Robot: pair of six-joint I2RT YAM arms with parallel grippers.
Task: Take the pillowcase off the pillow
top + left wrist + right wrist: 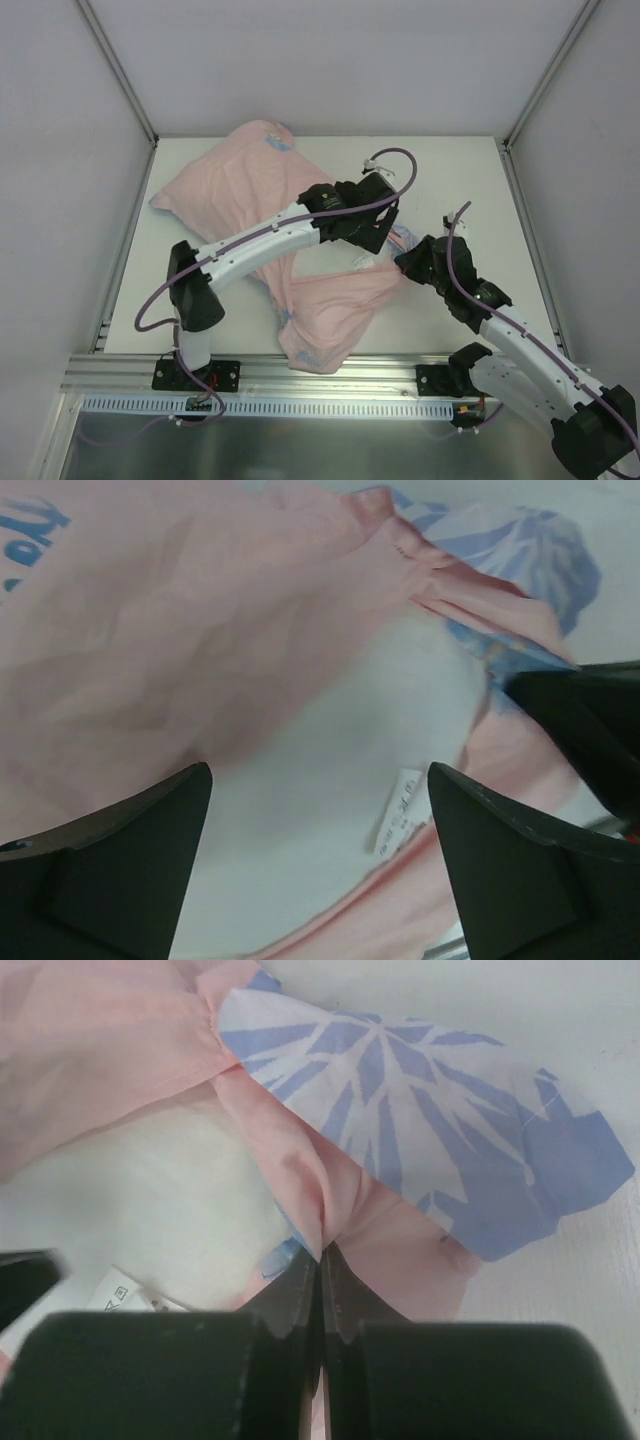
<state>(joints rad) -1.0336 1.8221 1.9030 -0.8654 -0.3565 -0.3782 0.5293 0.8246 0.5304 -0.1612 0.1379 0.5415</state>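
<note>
The wrist views show the white pillow, bare at the mouth of the pillowcase; overhead that spot is visible too. Left gripper spread wide right over it, right gripper pinched shut on the pillowcase edge beside it.

Top camera sits high behind the arm bases, looking down over the whole table. Left wrist camera is close above the pillowcase, peering between the left fingers. Right wrist camera is nearer still, sighting along the right fingers. Both wrist views share the label and blue flap.
</note>
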